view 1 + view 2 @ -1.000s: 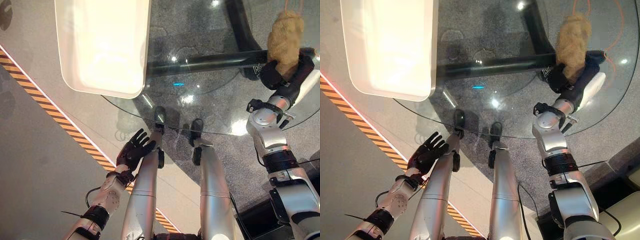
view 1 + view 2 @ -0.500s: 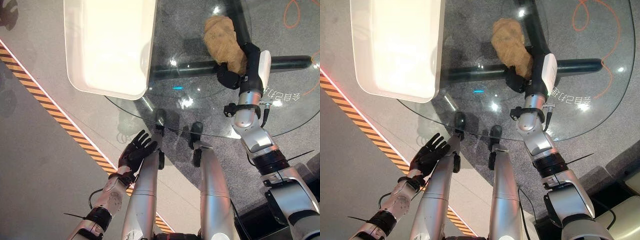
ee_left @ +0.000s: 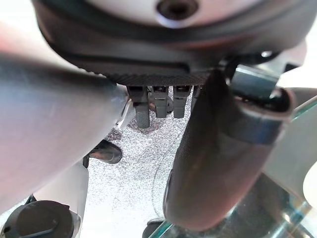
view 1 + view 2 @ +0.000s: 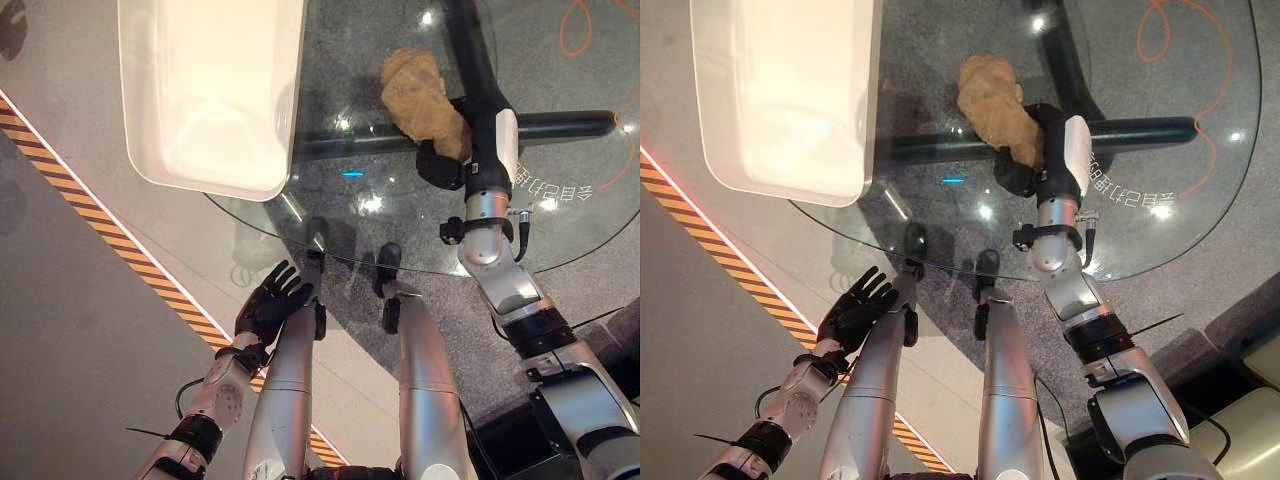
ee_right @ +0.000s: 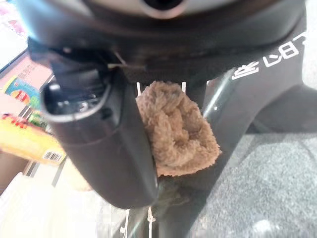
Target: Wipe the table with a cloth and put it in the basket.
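On the round glass desk (image 4: 560, 240), seen from the left eye view, one tan cloth (image 4: 420, 92) lies bunched, clamped by the right robot hand (image 4: 445, 160), fingers curled around it. One white basket (image 4: 215, 90) sits at the desk's left edge, apart from the cloth. Upside-down white lettering shows through the glass, unreadable. Below the desk, the left robot hand (image 4: 270, 300) hangs with fingers spread, holding nothing. Right wrist view: one cloth (image 5: 176, 129) pinched against the thumb.
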### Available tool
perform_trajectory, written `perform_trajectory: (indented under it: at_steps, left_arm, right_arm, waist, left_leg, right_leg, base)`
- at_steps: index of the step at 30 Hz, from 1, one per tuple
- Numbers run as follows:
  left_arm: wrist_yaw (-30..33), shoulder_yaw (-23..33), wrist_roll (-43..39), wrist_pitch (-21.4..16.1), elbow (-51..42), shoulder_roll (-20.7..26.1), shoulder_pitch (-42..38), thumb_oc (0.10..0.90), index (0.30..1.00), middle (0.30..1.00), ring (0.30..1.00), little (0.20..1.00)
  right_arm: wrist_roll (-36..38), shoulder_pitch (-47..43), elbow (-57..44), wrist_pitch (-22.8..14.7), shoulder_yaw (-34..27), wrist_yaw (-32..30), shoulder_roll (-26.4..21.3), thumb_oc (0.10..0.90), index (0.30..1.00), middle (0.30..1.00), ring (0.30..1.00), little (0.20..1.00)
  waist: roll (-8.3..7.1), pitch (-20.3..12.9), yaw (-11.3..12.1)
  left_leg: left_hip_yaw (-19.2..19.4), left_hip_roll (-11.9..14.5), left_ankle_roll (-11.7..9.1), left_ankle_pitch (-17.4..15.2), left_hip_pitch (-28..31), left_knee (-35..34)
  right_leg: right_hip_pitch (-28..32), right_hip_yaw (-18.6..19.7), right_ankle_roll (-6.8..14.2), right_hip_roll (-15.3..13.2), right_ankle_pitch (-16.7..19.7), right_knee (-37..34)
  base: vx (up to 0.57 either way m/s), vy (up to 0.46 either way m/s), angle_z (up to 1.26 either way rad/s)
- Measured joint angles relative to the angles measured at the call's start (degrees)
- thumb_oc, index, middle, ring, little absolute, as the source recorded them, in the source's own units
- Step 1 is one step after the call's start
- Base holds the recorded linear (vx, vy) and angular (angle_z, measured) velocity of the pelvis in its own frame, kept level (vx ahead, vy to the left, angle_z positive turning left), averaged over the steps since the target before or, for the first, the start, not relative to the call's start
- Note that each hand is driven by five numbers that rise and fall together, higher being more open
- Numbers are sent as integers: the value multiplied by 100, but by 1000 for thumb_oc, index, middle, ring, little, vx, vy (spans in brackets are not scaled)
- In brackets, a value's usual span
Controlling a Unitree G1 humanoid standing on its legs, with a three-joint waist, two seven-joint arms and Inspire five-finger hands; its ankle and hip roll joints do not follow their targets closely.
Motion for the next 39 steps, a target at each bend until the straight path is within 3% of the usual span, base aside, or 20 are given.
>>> perform_trajectory:
  at_steps: [6, 13, 25, 34, 39]
  left_arm:
    - [0, -1, 5, 7, -14, 17, -2, 800, 900, 900, 900, 900]
    - [3, -7, 11, 84, -142, 63, -10, 800, 900, 900, 900, 900]
    - [6, -23, 10, 139, -223, 95, -10, 800, 900, 900, 900, 900]
    - [7, -44, 9, 141, -235, 106, -20, 800, 900, 900, 900, 900]
    - [13, -43, 8, 140, -261, 114, -20, 800, 900, 900, 900, 900]
  right_arm:
    - [16, 104, 0, -366, 277, 734, -107, 100, 300, 300, 300, 200]
    - [26, 381, -232, -730, 936, 1370, -163, 100, 300, 300, 300, 200]
    - [104, 539, -276, -1010, 1000, 1531, -247, 100, 300, 300, 300, 200]
    - [126, 629, -265, -1042, 988, 1043, -206, 100, 300, 300, 300, 200]
    - [127, 675, -196, -1017, 773, 207, -169, 100, 300, 300, 300, 200]
  waist:
    - [1, 0, -11]
    - [1, 0, 39]
    - [1, 0, 19]
    - [1, 0, 0]
    - [1, 1, -15]
  left_leg:
    - [-88, 0, -85, 28, 3, -45]
    - [-87, 17, -48, -35, -34, -9]
    - [-90, -44, -30, -29, -78, -45]
    - [-103, -47, -21, -30, -103, -44]
    - [-75, -63, 5, -46, -124, 10]
  right_leg:
    - [1, -44, 1, 5, -20, 27]
    - [-15, -56, -42, 5, -17, 19]
    - [-65, -62, -5, -64, -61, 41]
    - [-88, -61, 16, -91, -105, 109]
    - [-97, -49, 9, -100, -96, 92]
  base:
    - [1, -25, 5]
    - [1, -6, 0]
    - [0, -4, 3]
    - [1, 0, 2]
    - [2, 0, -1]
